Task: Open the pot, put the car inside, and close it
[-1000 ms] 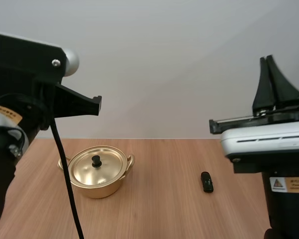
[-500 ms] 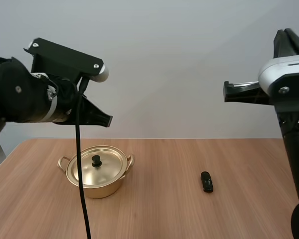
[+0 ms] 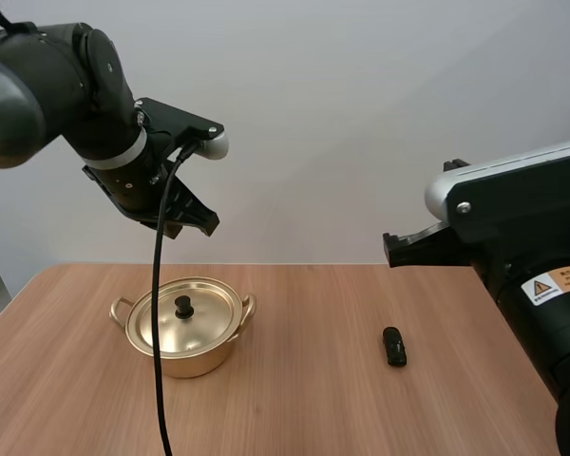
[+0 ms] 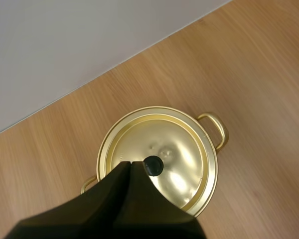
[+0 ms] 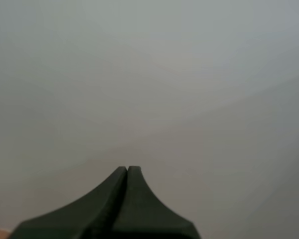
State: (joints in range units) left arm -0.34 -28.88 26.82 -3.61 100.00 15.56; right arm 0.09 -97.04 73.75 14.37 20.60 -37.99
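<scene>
A golden pot (image 3: 183, 340) with its lid (image 3: 185, 318) on stands at the table's left. The lid's black knob (image 3: 183, 306) points up. My left gripper (image 3: 201, 218) hangs high above the pot, shut on nothing. In the left wrist view its fingers form one dark wedge (image 4: 129, 164) over the lid (image 4: 182, 149), close to the knob (image 4: 152, 166). A small dark car (image 3: 393, 347) lies on the wood to the right, well apart from the pot. My right gripper (image 5: 127, 169) is shut and faces the plain wall.
The wooden table (image 3: 304, 408) runs back to a pale wall. My right arm's body (image 3: 513, 237) stands high at the right side, above and right of the car. Bare wood lies between the pot and the car.
My left arm has swung out from near the camera to high above the pot. My right arm has tipped down, and its once upright fingers now point at the wall.
</scene>
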